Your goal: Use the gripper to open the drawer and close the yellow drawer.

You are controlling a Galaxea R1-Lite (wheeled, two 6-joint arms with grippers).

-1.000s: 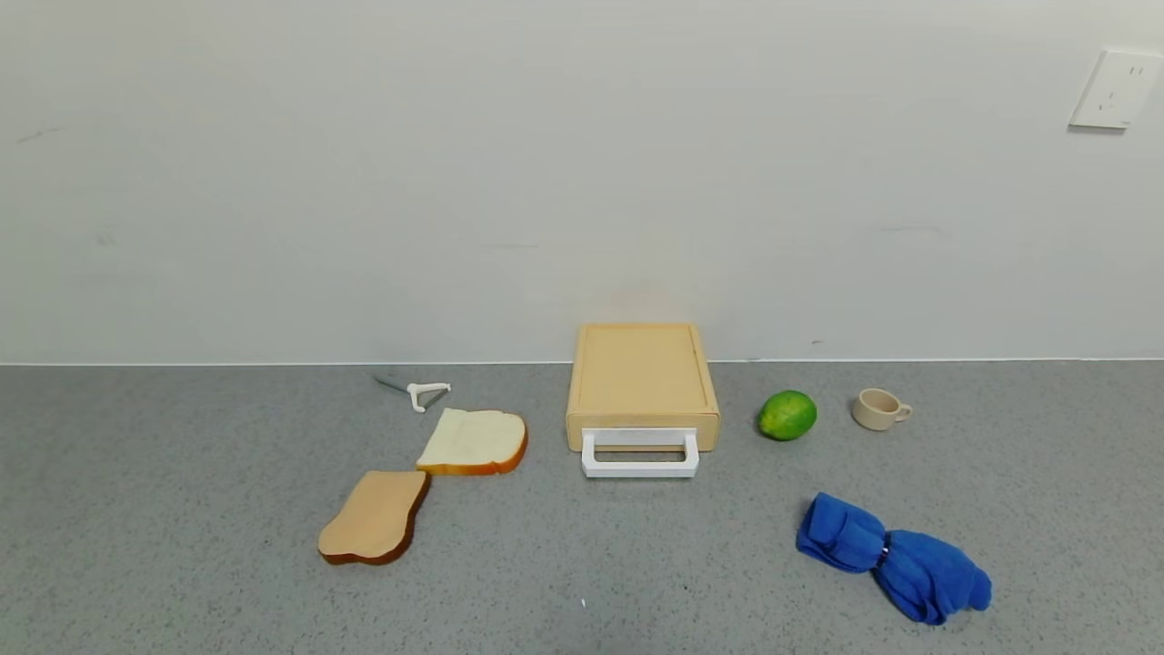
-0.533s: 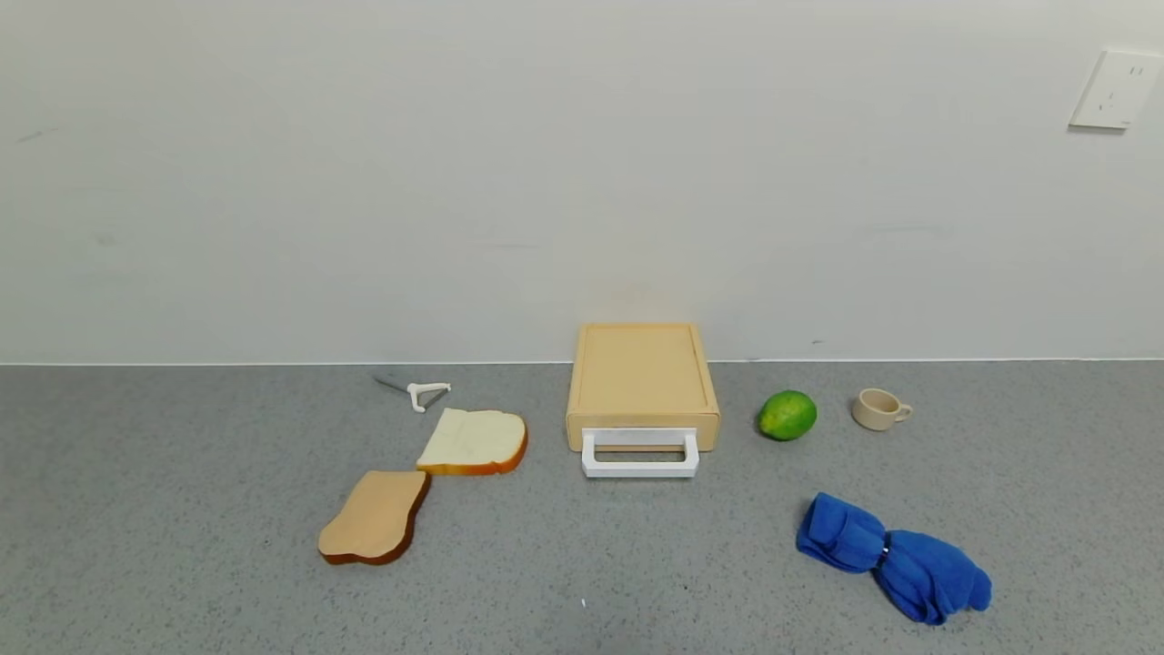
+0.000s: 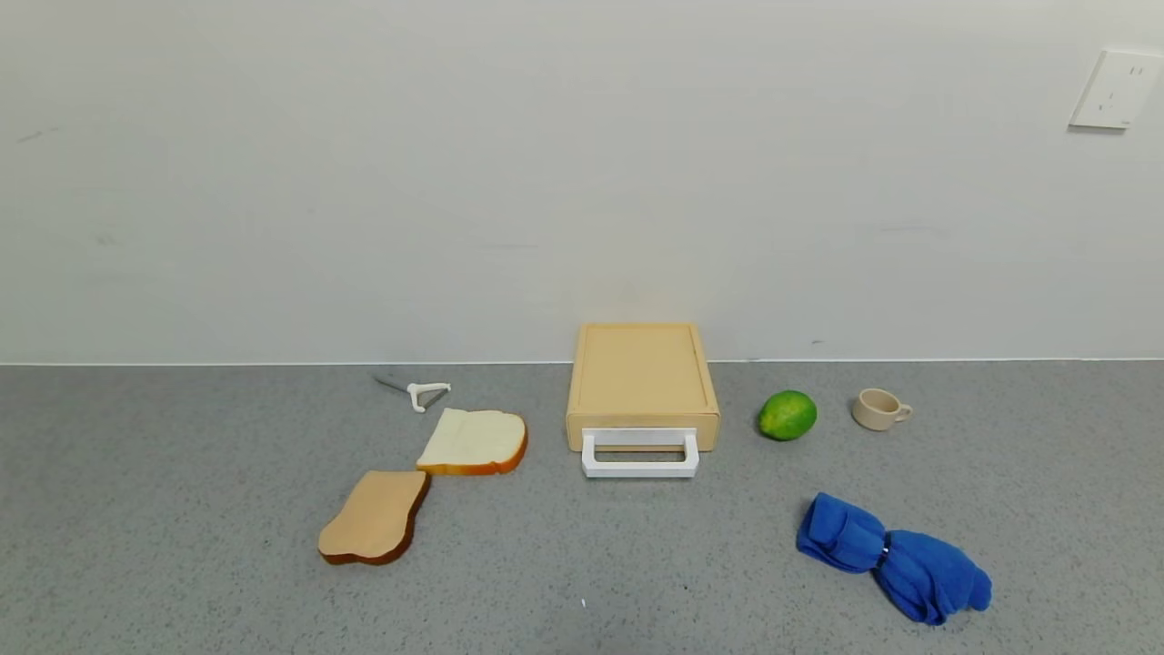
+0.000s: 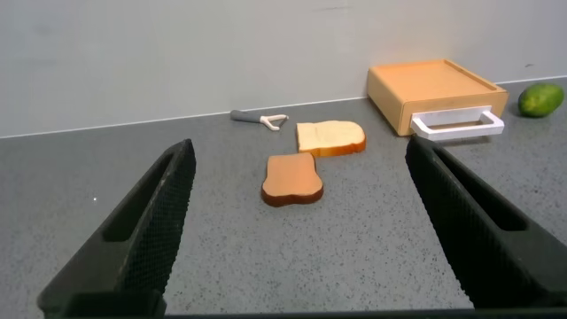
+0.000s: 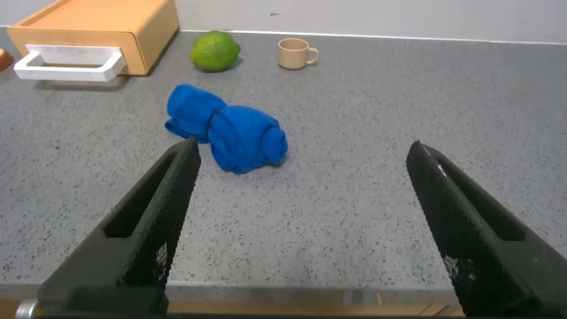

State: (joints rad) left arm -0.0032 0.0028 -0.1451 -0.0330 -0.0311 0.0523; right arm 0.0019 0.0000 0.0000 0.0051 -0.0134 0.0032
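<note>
The pale yellow drawer box (image 3: 642, 377) stands against the back wall at the centre of the grey counter, with its drawer pushed in and its white loop handle (image 3: 640, 454) facing me. It also shows in the left wrist view (image 4: 434, 89) and the right wrist view (image 5: 97, 34). Neither gripper shows in the head view. My left gripper (image 4: 301, 226) is open and empty, raised near the counter's front, facing the bread slices. My right gripper (image 5: 306, 226) is open and empty at the counter's front edge, facing the blue cloth.
Two bread slices (image 3: 473, 441) (image 3: 375, 517) and a white peeler (image 3: 420, 393) lie left of the box. A green lime (image 3: 787, 415) and a beige cup (image 3: 878, 408) sit to its right. A crumpled blue cloth (image 3: 891, 557) lies front right.
</note>
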